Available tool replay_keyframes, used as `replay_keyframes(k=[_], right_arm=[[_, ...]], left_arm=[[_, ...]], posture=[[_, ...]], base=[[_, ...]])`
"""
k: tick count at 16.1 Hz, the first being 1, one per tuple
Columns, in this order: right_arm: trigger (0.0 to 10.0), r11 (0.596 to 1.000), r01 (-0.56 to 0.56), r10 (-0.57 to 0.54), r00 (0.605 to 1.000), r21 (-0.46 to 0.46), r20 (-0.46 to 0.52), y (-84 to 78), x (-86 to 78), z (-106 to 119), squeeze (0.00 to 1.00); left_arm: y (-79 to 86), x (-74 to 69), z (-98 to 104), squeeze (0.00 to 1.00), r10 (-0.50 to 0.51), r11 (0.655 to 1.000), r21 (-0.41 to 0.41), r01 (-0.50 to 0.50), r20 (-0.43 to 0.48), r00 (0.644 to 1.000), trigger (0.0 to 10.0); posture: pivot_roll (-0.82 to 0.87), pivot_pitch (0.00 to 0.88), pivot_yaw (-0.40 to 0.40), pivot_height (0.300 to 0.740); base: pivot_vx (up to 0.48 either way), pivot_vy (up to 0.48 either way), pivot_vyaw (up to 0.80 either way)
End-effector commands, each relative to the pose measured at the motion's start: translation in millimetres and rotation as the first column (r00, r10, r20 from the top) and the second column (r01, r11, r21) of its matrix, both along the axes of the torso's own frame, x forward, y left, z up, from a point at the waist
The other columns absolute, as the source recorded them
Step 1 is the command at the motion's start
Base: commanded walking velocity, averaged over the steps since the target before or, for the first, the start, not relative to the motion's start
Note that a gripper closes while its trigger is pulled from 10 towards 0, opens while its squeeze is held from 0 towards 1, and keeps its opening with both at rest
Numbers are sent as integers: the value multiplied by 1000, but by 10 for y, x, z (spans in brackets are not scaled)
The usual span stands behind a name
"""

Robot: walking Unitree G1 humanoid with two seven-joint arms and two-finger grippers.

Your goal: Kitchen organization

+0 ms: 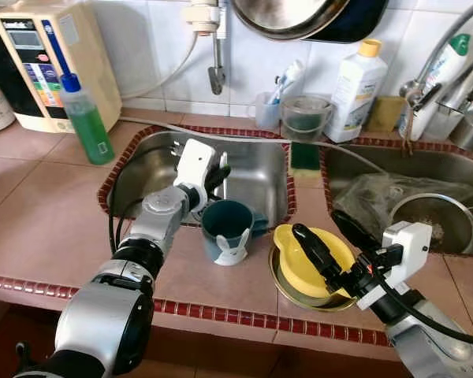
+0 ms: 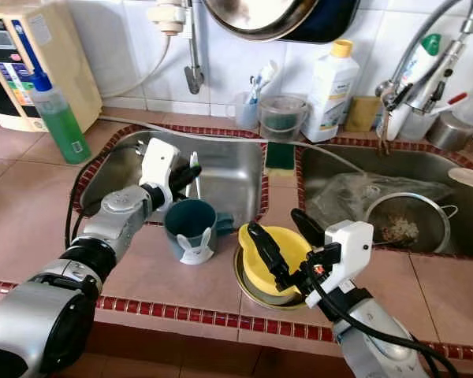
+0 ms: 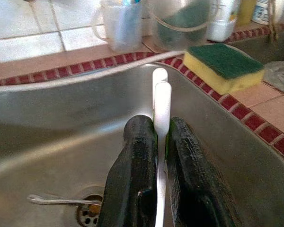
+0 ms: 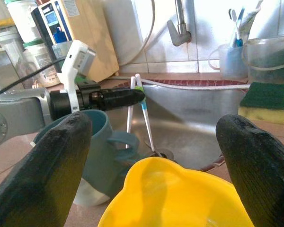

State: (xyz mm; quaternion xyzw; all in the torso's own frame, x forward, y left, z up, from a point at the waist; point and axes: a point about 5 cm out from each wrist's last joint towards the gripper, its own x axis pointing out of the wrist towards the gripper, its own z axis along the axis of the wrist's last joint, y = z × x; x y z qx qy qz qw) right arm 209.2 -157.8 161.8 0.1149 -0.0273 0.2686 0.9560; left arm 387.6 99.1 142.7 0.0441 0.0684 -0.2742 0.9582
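My left gripper hangs over the left sink basin, shut on two thin white sticks that stand upright between its fingers. Just in front of it, on the counter's edge, stands a teal mug with a white rabbit figure. A yellow bowl sits inside a metal bowl on the tiled counter, to the right of the mug. My right gripper is open, one finger over the yellow bowl and the other beyond its right rim, nothing held.
A green soap bottle and a beige appliance stand at the back left. A sponge lies on the divider between the sinks. The right sink holds a metal strainer and a plastic bag. A spoon lies by the left drain.
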Motion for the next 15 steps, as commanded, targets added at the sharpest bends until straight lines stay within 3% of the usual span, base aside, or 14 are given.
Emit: replay_keyframes(k=[1, 6, 15], right_arm=[[10000, 1000, -1, 1, 1000, 1, 1, 8, -18, 24, 0], [10000, 1000, -3, 3, 1000, 1, -1, 23, -16, 30, 0], [10000, 1000, 0, 1, 1000, -9, 11, 9, 9, 38, 0]], left_arm=[[0, 6, 8, 0, -2, 1000, 1, 2, -3, 1000, 10000], [25, -18, -85, 0, -1, 1000, 13, 1, -42, 999, 10000], [84, -111, -246, 0, -80, 993, 82, 87, -78, 994, 10000]], posture=[[-223, 41, 65, 740], [-218, 42, 63, 740], [-210, 31, 69, 740]], base=[[0, 0, 0], [0, 0, 0], [0, 0, 0]])
